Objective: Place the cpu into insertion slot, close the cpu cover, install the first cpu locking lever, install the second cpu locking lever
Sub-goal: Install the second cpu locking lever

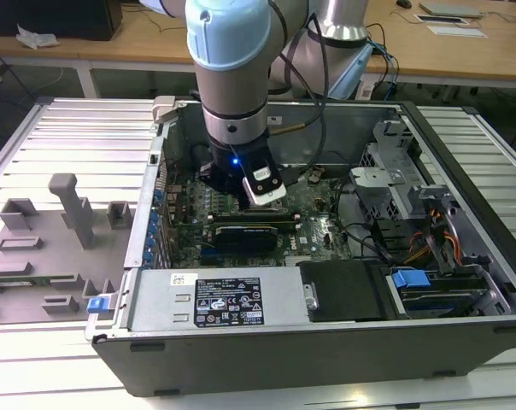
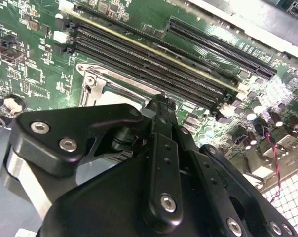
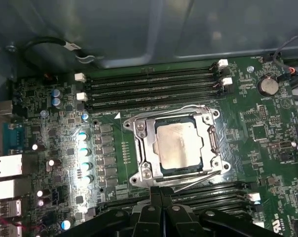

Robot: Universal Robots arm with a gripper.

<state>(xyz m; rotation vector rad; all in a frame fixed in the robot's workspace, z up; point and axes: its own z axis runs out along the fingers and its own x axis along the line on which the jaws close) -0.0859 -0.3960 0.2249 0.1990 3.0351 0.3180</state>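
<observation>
One cpu (image 3: 181, 144) lies flat in the insertion slot (image 3: 208, 170), the cpu cover (image 3: 141, 148) closed around its edges. At six o'clock of the socket in the first wrist view, the end effector (image 3: 160, 191) hangs clenched and empty, memory slots (image 3: 149, 89) bordering at twelve.

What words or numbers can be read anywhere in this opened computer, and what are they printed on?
Nothing can be read for certain.
Black-and-white sticker on the grey metal box: print too small to read.
Small white sticker beside it: too small.
White markings on the circuit board: too blurred.
Top of the cpu: no legible marking.
</observation>
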